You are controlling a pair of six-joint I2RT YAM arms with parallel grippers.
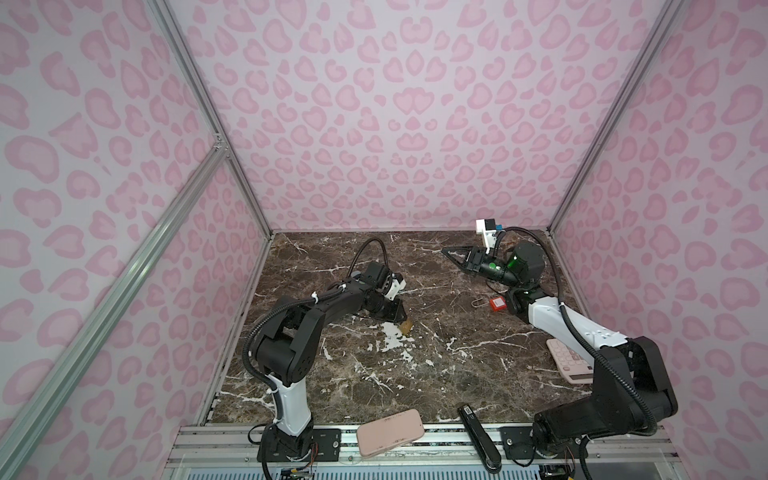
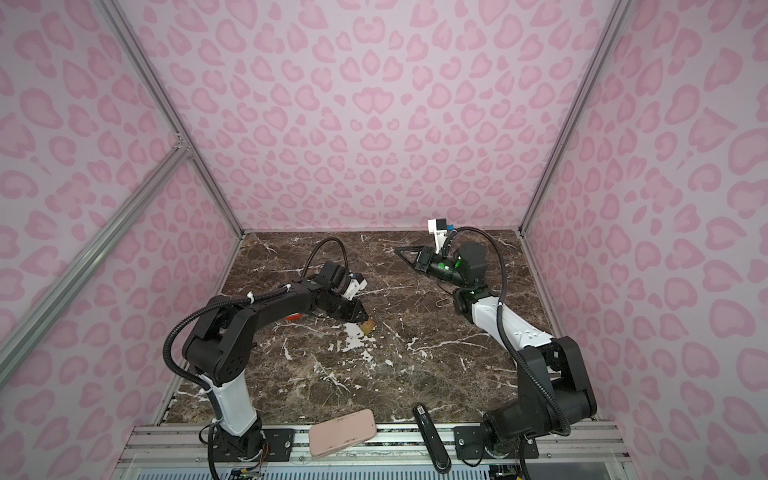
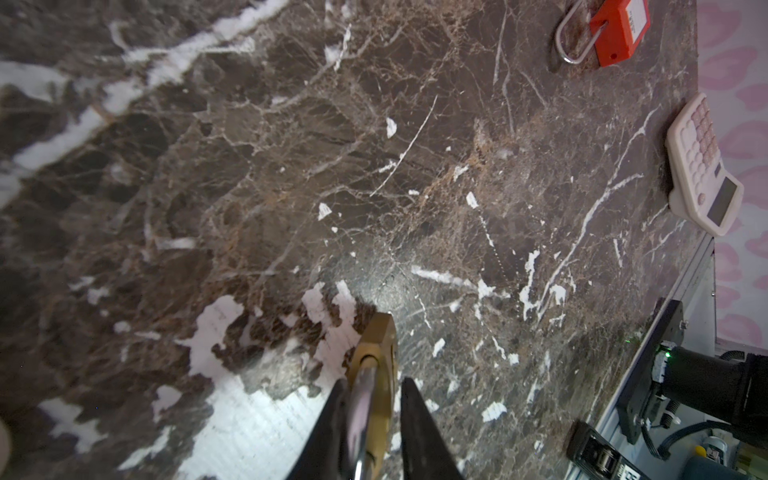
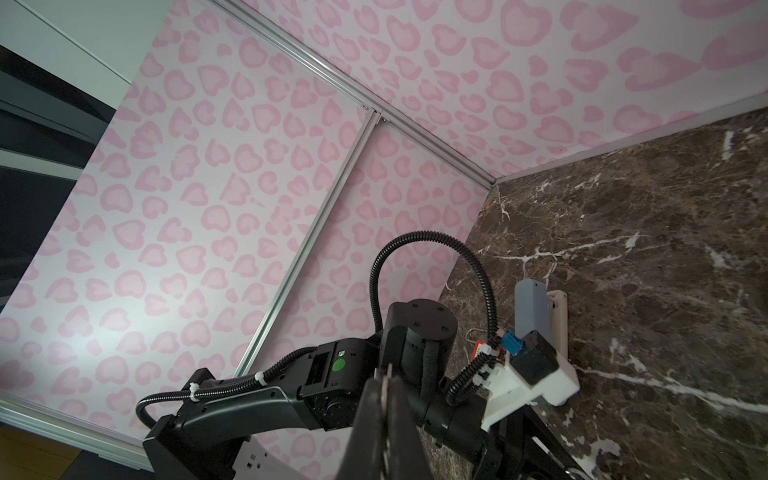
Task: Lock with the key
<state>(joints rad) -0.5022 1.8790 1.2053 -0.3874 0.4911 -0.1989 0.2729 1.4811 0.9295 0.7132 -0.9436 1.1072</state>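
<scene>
brass padlock (image 3: 376, 353) is just 9 o'clock of table (image 1: 374, 374) centre, at or just above the surface, can't tell which. left gripper (image 3: 374, 386) straddles its shackle end with the jaws a little apart: one finger against it, daylight at the other, so it's not clamped. right gripper (image 1: 446, 251) is up in the air toward 1 o'clock, pinched fully closed on a thin pale strip seen edge-on, which I take to be the key (image 4: 385, 403). padlock should handle as dense, rigid and not fragile, but the smooth brass and polished round shackle look slippery; I'd clamp across the flat faces of the body, not the shackle, and leave the far end free for the key. key is thin and will twist in the pads if it goes in off-axis. table is a glossy dark marble wrap, chipped white around the lock, low friction. red padlock (image 1: 497, 304) at 2 o'clock, calculator (image 1: 569, 361) at 4, pink case (image 1: 390, 432) and stapler (image 1: 478, 436) at 6 on the front rail. pink print walls close on three sides
</scene>
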